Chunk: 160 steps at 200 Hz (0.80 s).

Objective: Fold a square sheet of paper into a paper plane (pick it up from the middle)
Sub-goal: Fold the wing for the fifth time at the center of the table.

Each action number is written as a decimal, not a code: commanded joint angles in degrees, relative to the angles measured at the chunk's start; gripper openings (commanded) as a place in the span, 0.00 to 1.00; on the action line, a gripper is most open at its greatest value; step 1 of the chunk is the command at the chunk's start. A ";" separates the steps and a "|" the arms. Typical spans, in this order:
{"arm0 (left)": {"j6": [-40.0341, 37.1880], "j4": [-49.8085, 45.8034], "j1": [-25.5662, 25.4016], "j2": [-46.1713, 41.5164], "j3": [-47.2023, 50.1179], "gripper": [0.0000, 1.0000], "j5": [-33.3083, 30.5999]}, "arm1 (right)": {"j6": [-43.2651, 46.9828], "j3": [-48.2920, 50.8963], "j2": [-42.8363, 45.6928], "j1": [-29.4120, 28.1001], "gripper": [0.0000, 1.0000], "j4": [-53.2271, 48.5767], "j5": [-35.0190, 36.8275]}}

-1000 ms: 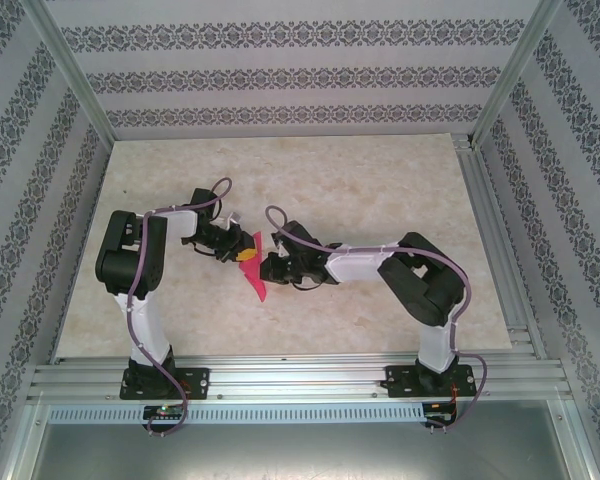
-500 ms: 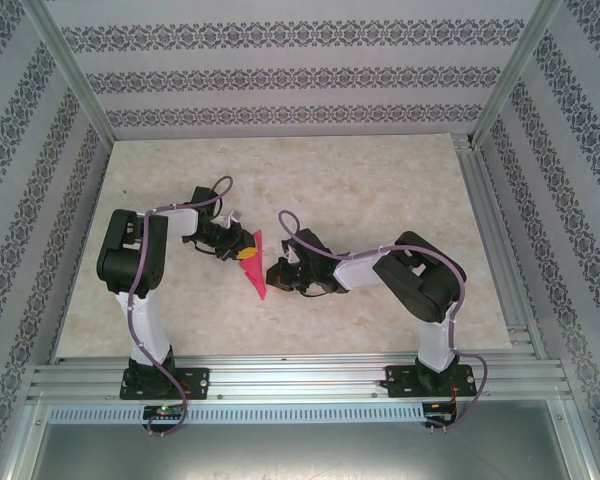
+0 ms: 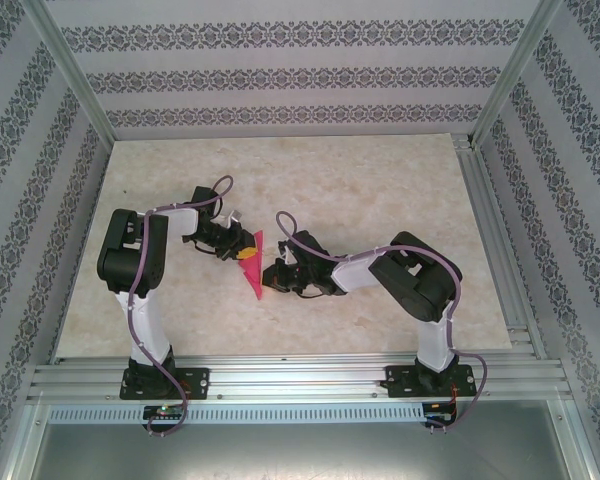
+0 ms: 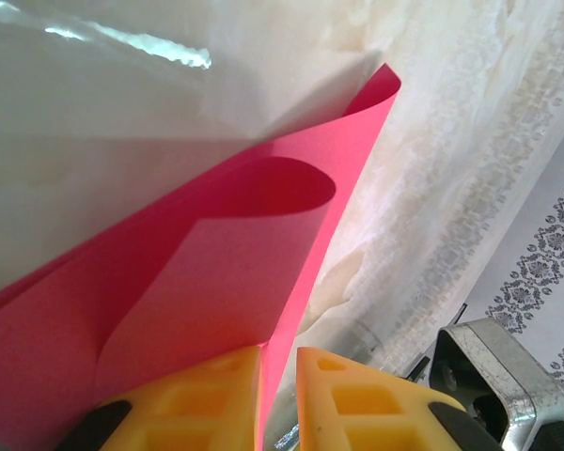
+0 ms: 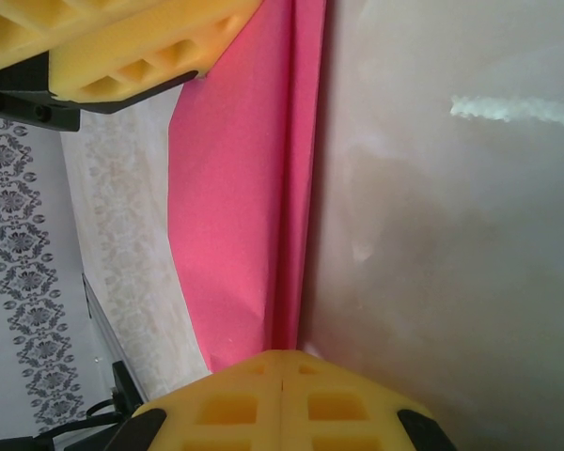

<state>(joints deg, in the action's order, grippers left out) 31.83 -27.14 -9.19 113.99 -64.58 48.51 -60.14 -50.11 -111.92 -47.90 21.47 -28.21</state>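
The square sheet of paper [image 3: 258, 280] is bright pink, folded into a narrow pointed shape, and stands on edge at the middle of the table. My left gripper [image 3: 245, 252] is shut on its far end; in the left wrist view the paper [image 4: 216, 282] curls away from the yellow fingers [image 4: 197, 404] and its edge runs between them at the left gripper [image 4: 278, 376]. My right gripper [image 3: 273, 278] is shut on the near part. In the right wrist view the paper's folded ridge [image 5: 291, 188] runs straight into the closed tips of the right gripper [image 5: 282, 362], with the left gripper's fingers [image 5: 122, 47] at the top.
The table [image 3: 380, 190] is pale marble, with aluminium rails [image 3: 490, 230] along the right side and near edge. Patterned walls close in the back and both sides. Both forearms lie low over the table's middle.
My right gripper has slid a little nearer along the paper and closed its jaws fully. The right elbow has drawn in. The left gripper has kept its hold and place.
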 commanded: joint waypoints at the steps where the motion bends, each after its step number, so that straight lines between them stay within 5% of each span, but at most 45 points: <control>1: -1.61 -1.51 -0.43 2.55 -0.11 0.20 -4.92 | 0.50 -0.13 0.91 -0.66 0.00 0.75 -0.57; 59: -1.82 -1.78 -0.48 2.60 -0.29 0.19 -4.79 | 2.95 0.70 4.69 -0.22 0.00 -3.04 0.37; 160: -1.69 -1.65 -0.47 2.55 0.02 0.19 -4.89 | -0.13 -2.67 -1.89 -1.32 0.00 1.89 -2.69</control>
<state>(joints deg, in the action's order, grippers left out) 31.68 -27.51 -9.19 114.10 -64.79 48.36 -59.09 -50.76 -111.72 -48.60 20.49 -29.10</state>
